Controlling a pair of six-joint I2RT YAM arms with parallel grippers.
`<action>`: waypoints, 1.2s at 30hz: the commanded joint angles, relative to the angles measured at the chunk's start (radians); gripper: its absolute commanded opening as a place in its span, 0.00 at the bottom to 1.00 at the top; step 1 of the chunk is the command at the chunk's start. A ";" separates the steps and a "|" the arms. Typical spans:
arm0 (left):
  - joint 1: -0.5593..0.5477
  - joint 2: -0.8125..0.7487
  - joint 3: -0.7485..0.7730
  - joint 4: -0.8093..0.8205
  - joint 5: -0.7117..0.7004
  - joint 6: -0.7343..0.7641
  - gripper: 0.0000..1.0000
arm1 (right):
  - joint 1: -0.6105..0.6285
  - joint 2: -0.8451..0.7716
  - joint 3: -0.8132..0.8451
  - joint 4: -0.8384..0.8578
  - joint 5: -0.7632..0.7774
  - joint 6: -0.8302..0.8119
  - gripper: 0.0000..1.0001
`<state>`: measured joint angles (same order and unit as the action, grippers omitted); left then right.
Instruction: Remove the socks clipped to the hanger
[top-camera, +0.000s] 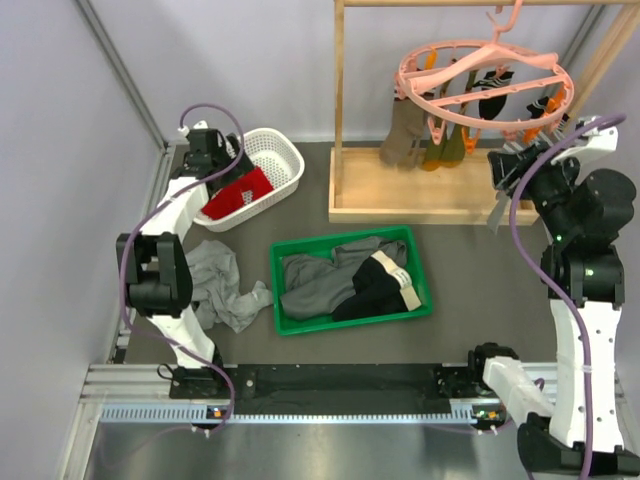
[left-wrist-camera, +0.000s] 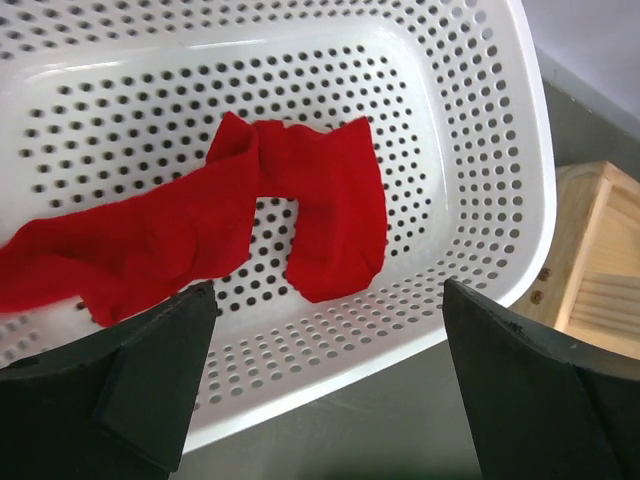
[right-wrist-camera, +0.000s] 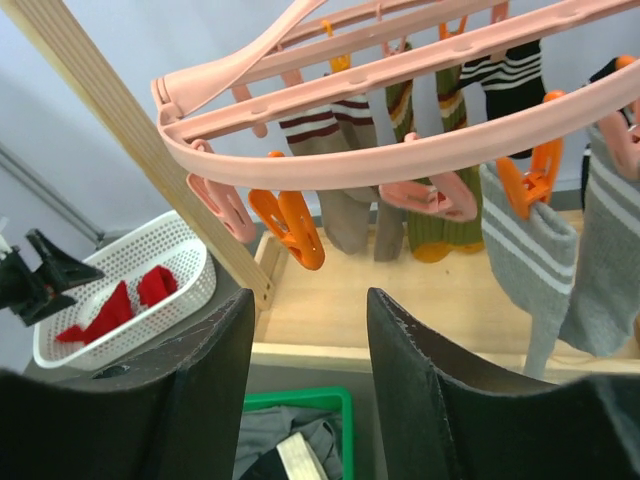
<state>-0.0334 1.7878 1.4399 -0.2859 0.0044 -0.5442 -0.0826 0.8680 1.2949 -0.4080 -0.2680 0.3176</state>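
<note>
The pink round hanger (top-camera: 478, 123) hangs from the wooden rack at the back right, with several socks (top-camera: 405, 135) clipped under it. In the right wrist view its ring (right-wrist-camera: 400, 165) crosses the top, carrying a grey striped sock (right-wrist-camera: 525, 240), an olive sock (right-wrist-camera: 440, 225) and a brown one (right-wrist-camera: 345, 215). My right gripper (top-camera: 503, 170) (right-wrist-camera: 310, 295) sits just below and in front of the ring, open, with nothing between its fingers. My left gripper (top-camera: 222, 160) (left-wrist-camera: 328, 290) hovers wide open over the white basket (top-camera: 280, 150) (left-wrist-camera: 480, 150), where red socks (top-camera: 238, 193) (left-wrist-camera: 300, 210) lie loose.
A green bin (top-camera: 345, 245) in the middle holds grey and black garments. A crumpled grey cloth (top-camera: 215, 280) lies by the left arm. The rack's wooden post (top-camera: 340, 100) and base (top-camera: 420, 200) stand under the hanger. An empty orange clip (right-wrist-camera: 290, 225) dangles near my right fingers.
</note>
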 joint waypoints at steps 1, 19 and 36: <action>-0.052 -0.119 0.019 -0.051 -0.191 0.049 0.99 | -0.006 -0.023 -0.019 0.052 0.079 -0.003 0.49; -0.269 -0.452 -0.288 -0.038 -0.101 0.156 0.99 | -0.291 0.020 -0.100 0.084 -0.056 0.009 0.49; -0.346 -0.496 -0.358 0.019 -0.070 0.217 0.99 | -0.437 0.152 -0.276 0.454 -0.356 -0.051 0.59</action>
<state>-0.3786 1.3071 1.0840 -0.3168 -0.0757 -0.3447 -0.5117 1.0000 1.0321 -0.0883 -0.5968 0.3168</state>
